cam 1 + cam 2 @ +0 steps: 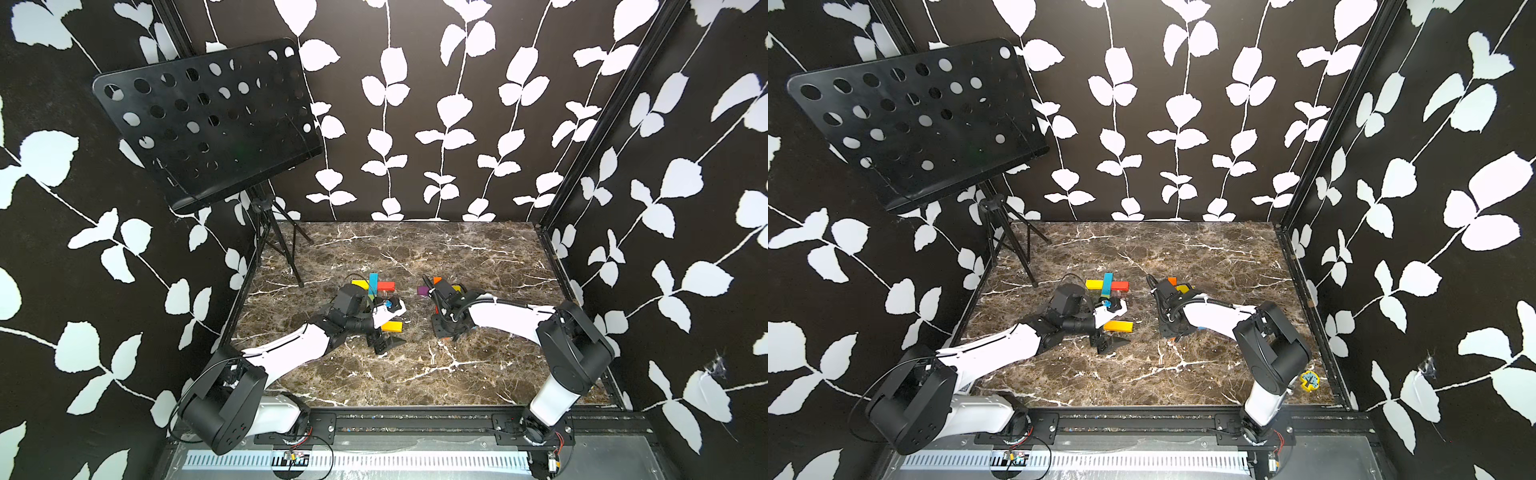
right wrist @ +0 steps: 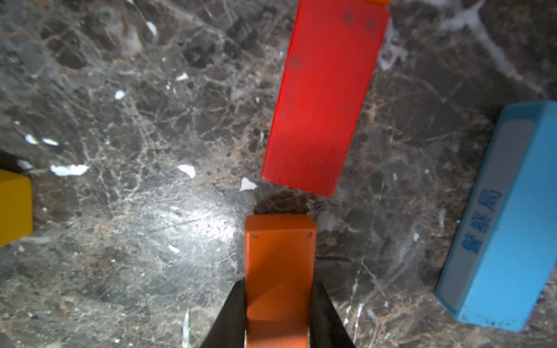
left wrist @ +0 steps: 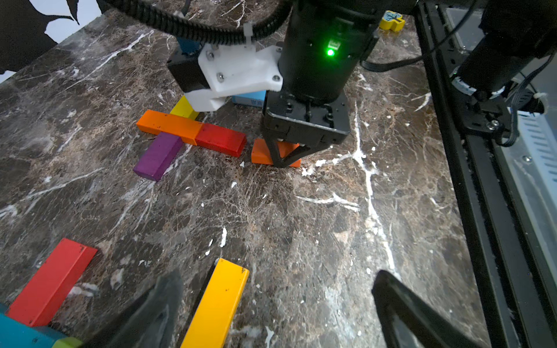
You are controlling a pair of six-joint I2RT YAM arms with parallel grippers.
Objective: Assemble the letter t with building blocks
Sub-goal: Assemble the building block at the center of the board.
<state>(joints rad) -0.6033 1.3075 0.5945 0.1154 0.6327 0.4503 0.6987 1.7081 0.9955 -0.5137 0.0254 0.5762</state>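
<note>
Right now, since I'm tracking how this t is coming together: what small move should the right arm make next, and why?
Probably ease the right gripper toward the red block until the orange block it holds touches that block's near end, then let go. The jaws are shut on the orange block, and a bare strip of table lies between the two blocks.

The place was a robotics lab's enclosed test cell: two robot arms [image 1: 291, 345] were bolted to a black rail [image 1: 415, 420] at the edge of a marble-patterned tabletop [image 1: 395, 374], boxed in by black frame posts [image 1: 601, 124] and leaf-print backdrop walls [image 1: 415, 199].
</note>
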